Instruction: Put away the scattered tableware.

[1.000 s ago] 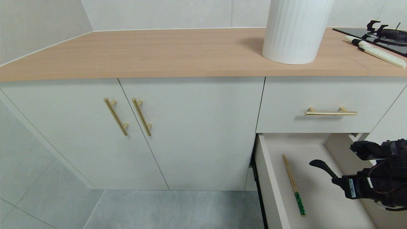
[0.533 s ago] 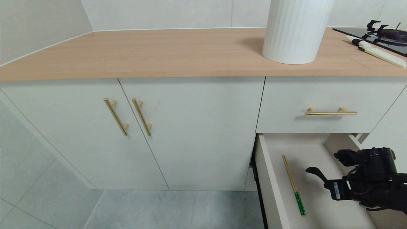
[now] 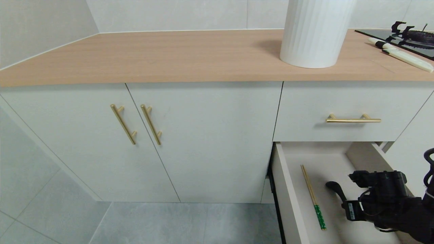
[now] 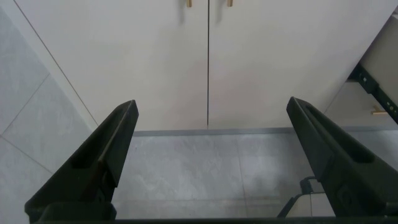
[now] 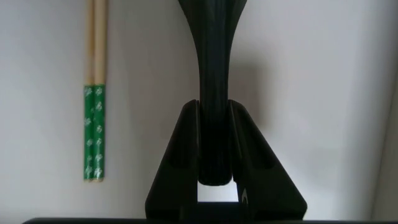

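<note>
The right gripper (image 3: 350,207) hangs over the open drawer (image 3: 287,189), clamped on a black utensil (image 3: 334,188). In the right wrist view both fingers (image 5: 180,155) press the slim stem of the utensil (image 5: 211,68), and its wider end runs off the frame, so spoon or ladle is hard to call. In the head view the rounded tip sits low over the drawer floor; whether it touches cannot be told. The arm covers the drawer's right front part.

The chopsticks (image 3: 313,199) lie in the drawer along its left wall, green ends toward the front, near the utensil but apart from it. Pale marks show on the green ends of the chopsticks (image 5: 94,134), too small to read. A white label on the right gripper's body is just as unreadable.

The left gripper (image 4: 211,109) hangs with its jaws spread wide and nothing between them, facing the shut cabinet doors (image 4: 208,62) and the floor.

On the counter (image 3: 152,57) a white ribbed container (image 3: 313,34) is cut off at the top, and a pale knife (image 3: 401,56) lies beside the stove (image 3: 412,37), which is itself cut off at the edge.
</note>
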